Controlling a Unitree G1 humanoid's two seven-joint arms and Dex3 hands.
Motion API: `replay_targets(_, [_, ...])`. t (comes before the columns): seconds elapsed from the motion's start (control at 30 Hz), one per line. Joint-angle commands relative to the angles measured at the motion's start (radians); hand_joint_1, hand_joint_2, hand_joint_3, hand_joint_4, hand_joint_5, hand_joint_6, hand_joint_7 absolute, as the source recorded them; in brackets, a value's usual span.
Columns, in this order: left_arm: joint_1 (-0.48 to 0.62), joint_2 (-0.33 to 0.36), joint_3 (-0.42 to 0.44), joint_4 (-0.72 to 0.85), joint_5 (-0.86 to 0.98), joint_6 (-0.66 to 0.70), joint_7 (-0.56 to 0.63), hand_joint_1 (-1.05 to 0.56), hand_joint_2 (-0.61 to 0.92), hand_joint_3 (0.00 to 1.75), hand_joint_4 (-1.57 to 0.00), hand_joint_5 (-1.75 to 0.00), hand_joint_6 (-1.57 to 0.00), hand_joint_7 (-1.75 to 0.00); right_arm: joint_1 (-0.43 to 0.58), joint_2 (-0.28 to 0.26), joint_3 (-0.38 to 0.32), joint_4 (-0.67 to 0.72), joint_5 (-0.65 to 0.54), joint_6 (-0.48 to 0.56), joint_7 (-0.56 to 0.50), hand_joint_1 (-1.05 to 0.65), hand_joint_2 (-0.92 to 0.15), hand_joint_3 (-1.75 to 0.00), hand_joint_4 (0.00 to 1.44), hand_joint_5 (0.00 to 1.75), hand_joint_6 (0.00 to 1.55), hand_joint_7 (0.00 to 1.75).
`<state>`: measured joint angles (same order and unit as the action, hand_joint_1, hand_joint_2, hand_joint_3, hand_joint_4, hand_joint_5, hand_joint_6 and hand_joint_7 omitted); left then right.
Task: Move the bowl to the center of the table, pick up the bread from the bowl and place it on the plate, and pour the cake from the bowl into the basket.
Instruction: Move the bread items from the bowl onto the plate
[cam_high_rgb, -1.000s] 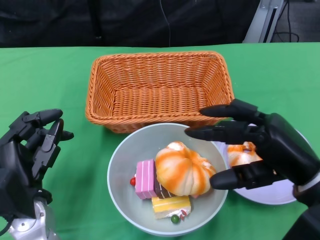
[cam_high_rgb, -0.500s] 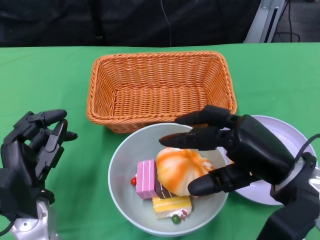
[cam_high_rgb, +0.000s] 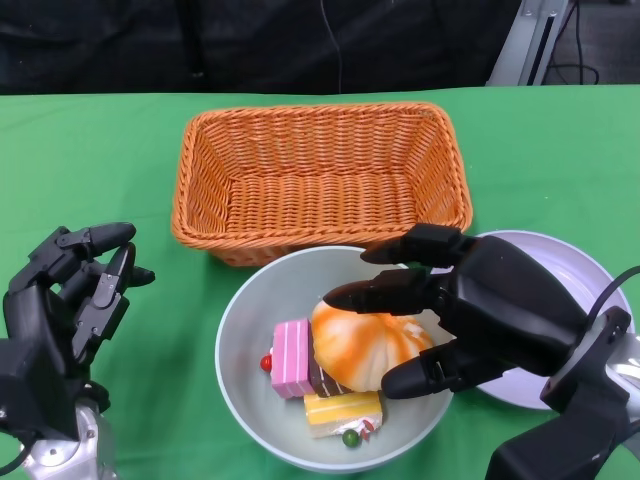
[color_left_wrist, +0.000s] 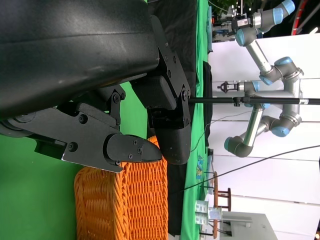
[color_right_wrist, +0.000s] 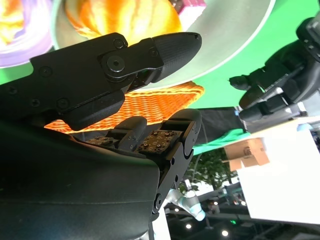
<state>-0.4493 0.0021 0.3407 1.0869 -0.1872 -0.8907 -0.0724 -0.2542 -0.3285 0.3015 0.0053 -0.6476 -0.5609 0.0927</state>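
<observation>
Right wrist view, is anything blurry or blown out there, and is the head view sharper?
Right wrist view: the bread and bowl look soft and glary, the right hand sharp. Head view: evenly lit, crisp on the basket weave.

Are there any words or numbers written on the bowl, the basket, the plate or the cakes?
None can be read.
The bowl, basket, plate, bread and cake pieces are all plain.
In the left wrist view a small colored patch shows on the green cloth, too small and blurred to read.
</observation>
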Motion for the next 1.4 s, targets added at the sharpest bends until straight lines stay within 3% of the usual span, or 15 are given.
replay_targets(0.03, [0.016, 0.015, -0.003, 0.000, 0.006, -0.022, 0.007, -0.21, 0.92, 0.28, -0.82, -1.23, -0.94, -0.75, 0.006, -0.026, 0.009, -0.033, -0.026, 0.019, 0.019, -1.01, -0.92, -0.18, 0.61, 0.26, 0.54, 0.00])
replay_targets(0.47, [0.022, 0.009, -0.006, -0.013, -0.004, -0.018, 0.005, -0.21, 0.92, 0.27, -0.81, -1.26, -0.93, -0.76, -0.011, -0.043, 0.042, -0.065, -0.118, 0.069, 0.034, -1.05, -0.92, -0.25, 0.57, 0.14, 0.42, 0.00])
replay_targets(1.03, [0.026, 0.004, -0.013, -0.008, -0.009, -0.042, 0.000, -0.23, 0.92, 0.27, -0.81, -1.24, -0.93, -0.77, -0.024, -0.041, 0.103, -0.066, -0.297, 0.086, -0.070, -1.05, -0.92, -0.26, 0.52, 0.06, 0.39, 0.00])
replay_targets(1.4, [0.032, 0.005, -0.013, -0.007, -0.004, -0.050, 0.005, -0.25, 0.92, 0.26, -0.81, -1.24, -0.93, -0.79, -0.099, -0.048, 0.143, 0.050, -0.384, 0.098, -0.169, -1.05, -0.92, -0.23, 0.57, 0.07, 0.45, 0.02])
